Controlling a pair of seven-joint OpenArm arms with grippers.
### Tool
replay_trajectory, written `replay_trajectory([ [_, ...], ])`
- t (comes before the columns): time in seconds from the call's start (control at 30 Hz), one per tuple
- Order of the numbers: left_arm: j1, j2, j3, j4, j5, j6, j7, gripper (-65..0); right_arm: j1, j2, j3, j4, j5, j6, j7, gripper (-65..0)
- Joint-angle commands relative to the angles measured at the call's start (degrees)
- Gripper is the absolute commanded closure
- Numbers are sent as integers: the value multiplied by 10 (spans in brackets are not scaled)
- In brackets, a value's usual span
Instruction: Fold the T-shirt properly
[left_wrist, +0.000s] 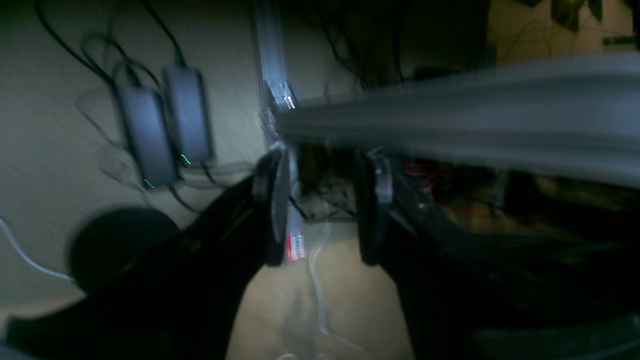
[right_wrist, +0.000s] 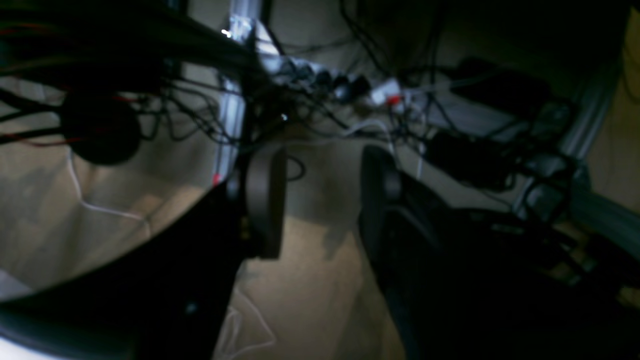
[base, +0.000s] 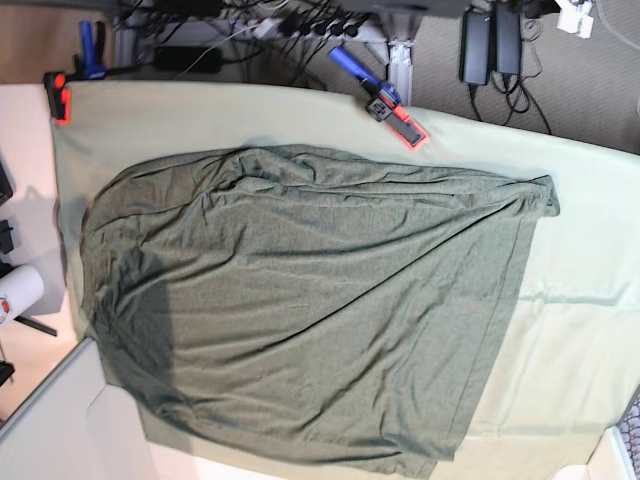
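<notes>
The dark olive-green T-shirt (base: 300, 300) lies spread and wrinkled over most of the pale mint tablecloth (base: 580, 330) in the base view. Its gathered end reaches the right at about mid-height, and its wide end lies to the left. Only a bit of one arm shows in the base view, at the top right edge. In the left wrist view my left gripper (left_wrist: 322, 210) is open, with only floor and cables between its dark fingers (left_wrist: 272, 205). My right gripper (right_wrist: 320, 200) is open too, with nothing between its fingers (right_wrist: 265, 200). Both wrist views look off the table, so the T-shirt is out of their sight.
An orange and blue clamp (base: 390, 105) grips the table's far edge, and another (base: 60, 95) sits at the far left corner. A white roll (base: 15, 290) lies off the left side. Two power bricks (left_wrist: 165, 125) and a power strip (right_wrist: 340, 85) lie among the floor cables.
</notes>
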Motion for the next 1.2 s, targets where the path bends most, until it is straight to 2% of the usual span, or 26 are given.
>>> replay_trajectory([
  [0.0,25,-3,-11,36,-11,-11,-9,-250,-25,11,14,31,16,4,12,-248],
  [0.1,61,-5,-37,130,-35,-11,5,-250,-60,19,52,116,52,6,-2,-248],
  [0.23,90,-13,-63,251,-100,-11,53,-251,-72,20,111,215,126,6,-67,-248],
  [0.43,71,-48,-99,372,-160,-11,112,-264,-25,20,186,312,202,6,-123,-249],
  [0.47,58,-55,-103,379,-167,-11,125,-287,-9,20,198,318,216,6,-134,-249],
  [0.5,42,-62,-104,382,-172,-11,134,-312,7,20,210,321,231,6,-147,-252],
  [0.57,16,-77,-103,379,-173,-11,146,-355,39,19,228,321,257,5,-172,-309],
  [0.67,-20,-99,-102,363,-193,-11,146,-358,80,19,236,319,265,5,-181,-396],
  [0.73,-52,-109,-100,352,-201,-11,149,-358,106,18,236,314,263,5,-183,-399],
  [0.87,-123,-118,-71,290,-192,16,150,-358,142,19,236,298,227,5,-185,-399],
  [1.0,-189,-116,-19,203,-202,17,150,-357,144,18,236,290,224,5,-185,-399],
  [1.17,-251,-107,29,157,-198,17,151,-357,141,18,236,290,206,5,-185,-399],
])
